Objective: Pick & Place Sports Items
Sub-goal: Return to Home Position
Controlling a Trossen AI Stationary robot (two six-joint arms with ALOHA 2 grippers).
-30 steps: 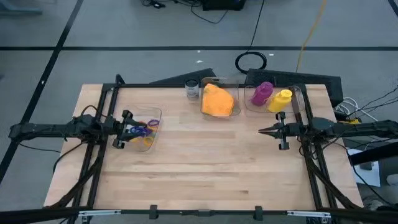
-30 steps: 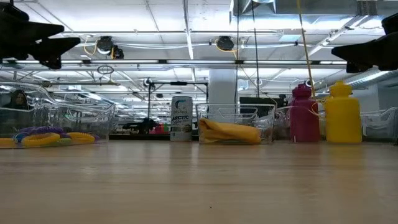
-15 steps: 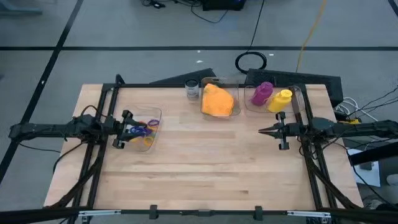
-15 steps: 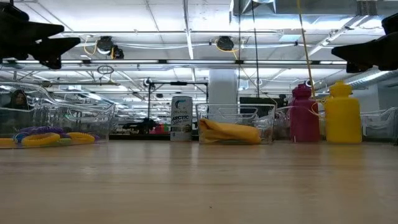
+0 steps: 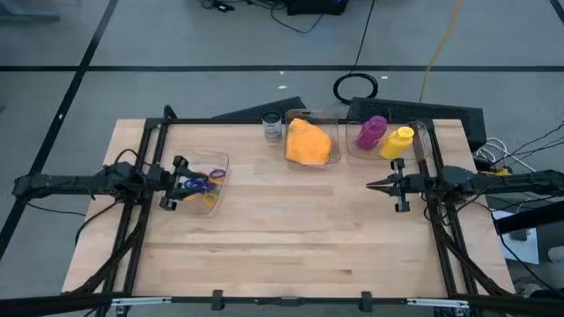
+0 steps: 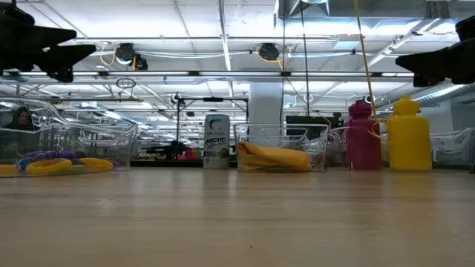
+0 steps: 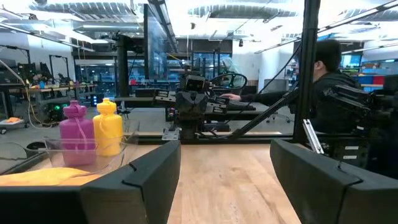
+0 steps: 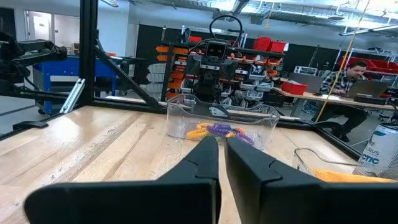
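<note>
Since the folded orange soft cloth (image 5: 308,143) lies in the middle clear plastic box (image 6: 318,144), the small purple bottle (image 5: 370,132) and small yellow bottle (image 5: 397,142) stand upright in the right clear plastic box (image 6: 453,144), and the coloured elastic rings (image 5: 201,182) lie in the left clear plastic box (image 5: 220,160), only homing of the arms appears outstanding. The left gripper (image 5: 174,183), fingers spread wide and empty, hangs high over the edge of the left box; the right gripper (image 5: 370,185), fingers pressed together on nothing, hangs high near the right box. Settle each arm slowly and level, keeping the fingers above the box rims.
</note>
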